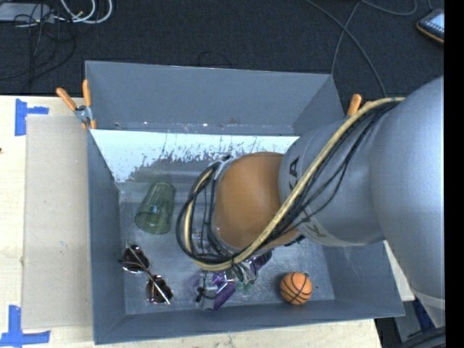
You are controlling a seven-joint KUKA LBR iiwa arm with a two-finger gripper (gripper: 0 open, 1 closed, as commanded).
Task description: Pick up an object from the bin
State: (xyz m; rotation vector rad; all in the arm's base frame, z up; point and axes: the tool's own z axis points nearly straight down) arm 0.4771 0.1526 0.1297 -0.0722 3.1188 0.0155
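Camera view: the arm [377, 172] enters the bin [101, 194] from 3 o'clock and bends down toward the floor. The wrist carries an orange cover [246, 194]. A bundle of black and yellow cables [192, 223] loops around the cover on its 9 o'clock side.

Gripper [216, 285]: located below the cover, at 6 o'clock on the bin floor, near the front wall. The cover and cables hide most of it. Whether it is set wide or narrow cannot be told.

Purple item [221, 294]: a small, irregular piece lying at 6 o'clock on the floor, directly at the gripper's tip. Whether the gripper holds it cannot be told. A second small patch of purple and pale green shows at 2 o'clock of this item, under the cover's lower edge. Its kind cannot be told.

Other contents of the bin:

- Cup [156, 207]: clear, greenish, lying on its side at 10 o'clock on the floor, well apart from the gripper.
- Sunglasses [145, 274]: dark lenses, lying at 8 o'clock on the floor, near the gripper on its 9 o'clock side, not touching it.
- Ball [296, 288]: a small orange basketball with black seams, at 4 o'clock on the floor, near the front wall, on the gripper's 3 o'clock side and apart from it.
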